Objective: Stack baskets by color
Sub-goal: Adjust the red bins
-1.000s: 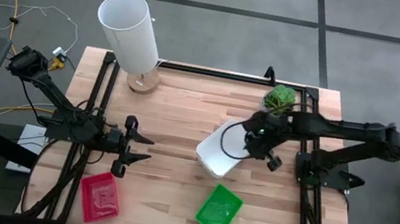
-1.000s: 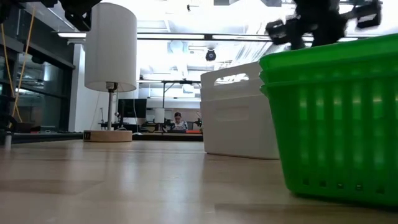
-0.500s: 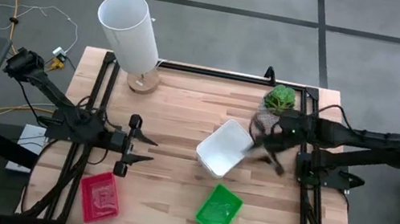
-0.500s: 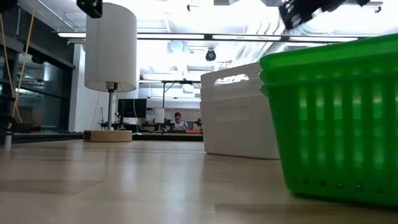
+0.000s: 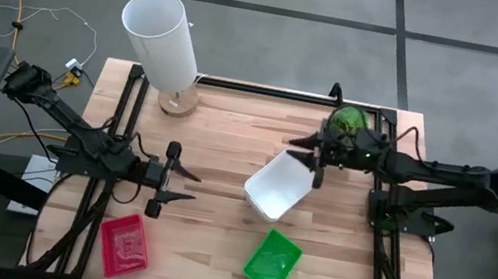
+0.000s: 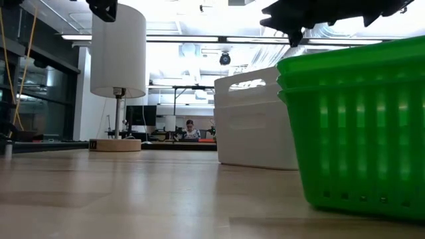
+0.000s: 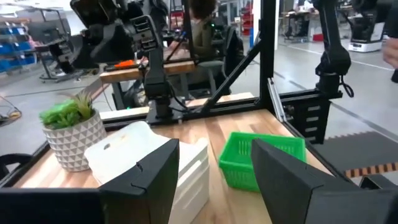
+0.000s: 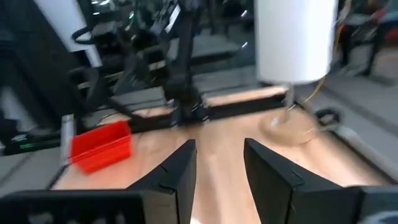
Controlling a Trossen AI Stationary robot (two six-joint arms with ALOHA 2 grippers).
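White baskets: light, stiff, smooth; grip by handle slot, just below right tool, part-open, empty.

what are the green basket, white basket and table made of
Green basket: looks like glossy, slightly see-through plastic, with moulded slatted walls. White basket: smooth opaque plastic by the look, with rounded corners and a cut-out handle. Table: pale wood in glued strips with visible grain, likely butcher block, on a black metal frame.
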